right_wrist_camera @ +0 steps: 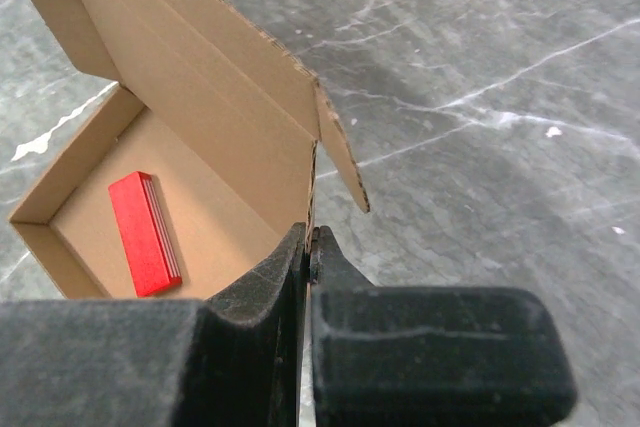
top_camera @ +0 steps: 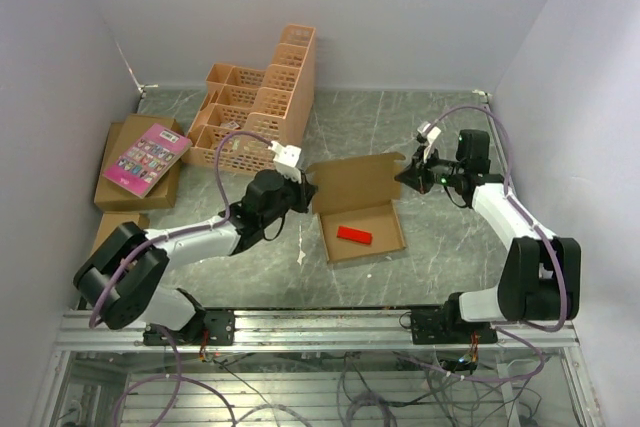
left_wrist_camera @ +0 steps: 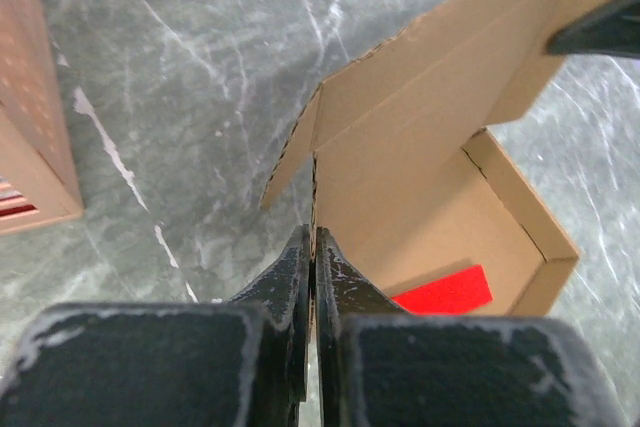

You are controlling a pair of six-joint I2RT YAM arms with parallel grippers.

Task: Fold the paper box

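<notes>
The left gripper (top_camera: pixel 298 187) is pressed together on a thin edge of the paper box (top_camera: pixel 360 212) at its 9 o'clock side. The right gripper (top_camera: pixel 412 175) pinches the edge near 2 o'clock. The box sits mid-table (top_camera: pixel 450 247) between them, lid raised, with a red block (top_camera: pixel 354 235) inside. Uneven pulls could buckle or tear the cardboard, or an edge could slip free. The fingers hide how deep each grip goes.

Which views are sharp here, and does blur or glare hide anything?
Top external: even, soft light, faint shadows, no glare; paper box sharp. Left wrist: left tool slightly soft up close, box in focus. Right wrist: right tool blurred in the foreground, red block crisp.
</notes>
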